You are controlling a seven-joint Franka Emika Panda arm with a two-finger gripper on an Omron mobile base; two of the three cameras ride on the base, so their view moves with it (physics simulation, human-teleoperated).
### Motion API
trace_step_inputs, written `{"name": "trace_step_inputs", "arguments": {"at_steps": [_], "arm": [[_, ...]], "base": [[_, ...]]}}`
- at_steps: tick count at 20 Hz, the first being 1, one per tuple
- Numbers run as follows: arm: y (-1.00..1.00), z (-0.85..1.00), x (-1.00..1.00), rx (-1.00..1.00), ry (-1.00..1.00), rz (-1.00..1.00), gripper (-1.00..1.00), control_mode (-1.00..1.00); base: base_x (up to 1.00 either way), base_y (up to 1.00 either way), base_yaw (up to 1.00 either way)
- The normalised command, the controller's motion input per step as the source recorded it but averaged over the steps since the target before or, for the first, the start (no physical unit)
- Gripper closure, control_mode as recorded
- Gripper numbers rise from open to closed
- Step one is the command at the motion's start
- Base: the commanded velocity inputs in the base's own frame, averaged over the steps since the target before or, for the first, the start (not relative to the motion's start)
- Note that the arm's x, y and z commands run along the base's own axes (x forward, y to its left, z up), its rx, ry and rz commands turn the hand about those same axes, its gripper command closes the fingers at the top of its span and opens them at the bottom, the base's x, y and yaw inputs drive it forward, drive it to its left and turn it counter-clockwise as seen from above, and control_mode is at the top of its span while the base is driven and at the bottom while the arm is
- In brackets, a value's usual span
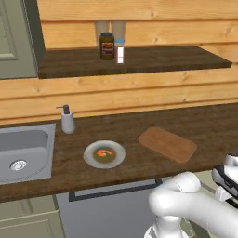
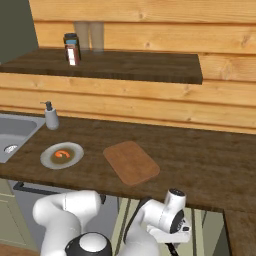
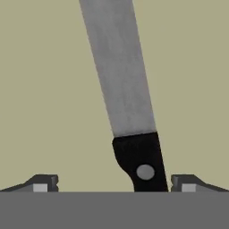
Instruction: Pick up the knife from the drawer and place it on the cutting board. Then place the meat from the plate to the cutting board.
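Gripper (image 3: 114,183) jaws spread wide, nothing grasped; the two fingertips (image 3: 42,183) sit either side of the knife (image 3: 127,103) handle, apart from it, not clamped. Knife lies flat on the pale drawer floor (image 3: 40,89), grey blade running away from the hand, dark riveted handle between the jaws. So the first step looks barely begun: hand lined up for the grasp, knife not yet lifted. Out on the counter (image 1: 139,121) the cutting board (image 1: 167,144) is bare, no knife, no meat. The plate (image 1: 104,155) sits near the board, between it and the sink (image 1: 23,151), and holds the meat (image 1: 105,152), one small orange-red curl at its centre. Sink basin looks empty. Left to do: close on handle, carry knife to board, then move meat over.
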Motion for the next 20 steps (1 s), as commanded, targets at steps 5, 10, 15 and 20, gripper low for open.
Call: {"name": "trace_step_inputs", "arguments": {"at_steps": [5, 10, 15, 20], "arm": [[0.22, 0.0, -0.02, 0.05, 0.0, 0.07, -1.0, -1.0], [0.01, 0.07, -0.12, 0.04, 0.0, 0.03, -1.0, -1.0], [-0.15, 0.0, -0.04, 0.01, -0.01, 0.01, -1.0, -1.0], [-0.05, -0.2, 0.0, 0.0, 0.0, -0.01, -1.0, -1.0]], "base": [[0.0, 0.0, 0.0], [0.0, 0.0, 0.0], [0.0, 0.0, 0.0], [0.0, 0.0, 0.0]]}}
